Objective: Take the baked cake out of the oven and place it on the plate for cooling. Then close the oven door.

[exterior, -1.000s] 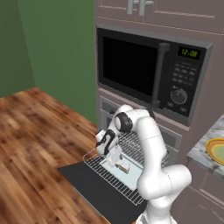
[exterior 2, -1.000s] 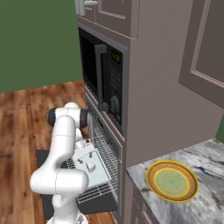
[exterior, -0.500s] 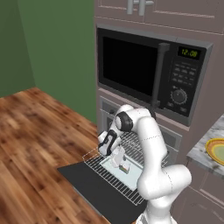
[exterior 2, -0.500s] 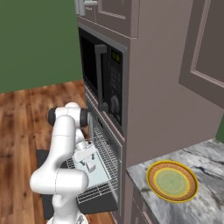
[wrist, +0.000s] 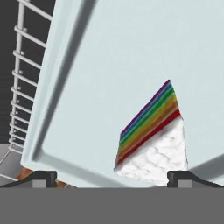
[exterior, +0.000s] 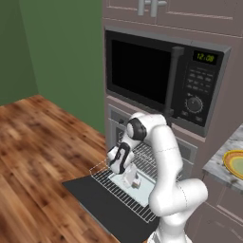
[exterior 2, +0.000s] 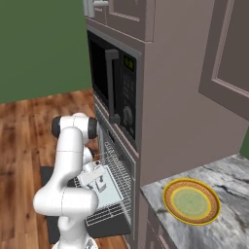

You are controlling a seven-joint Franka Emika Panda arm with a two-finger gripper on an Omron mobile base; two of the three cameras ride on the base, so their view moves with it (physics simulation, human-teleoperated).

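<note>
Cake (wrist: 151, 140): rainbow-layered wedge, white frosting, pale tray (wrist: 109, 57).

Glossy white, rounded arm segments with dark joint caps, ending in a dark-and-white end effector (exterior: 131, 179).

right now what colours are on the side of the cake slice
Rainbow stripes, purple down to red, with white frosting, on the cake slice. Best seen in the hand view.

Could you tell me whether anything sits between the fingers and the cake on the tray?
Nothing visible does. In the hand view the open gripper looks straight at the cake, which lies alone on the pale tray over the wire rack.
</note>
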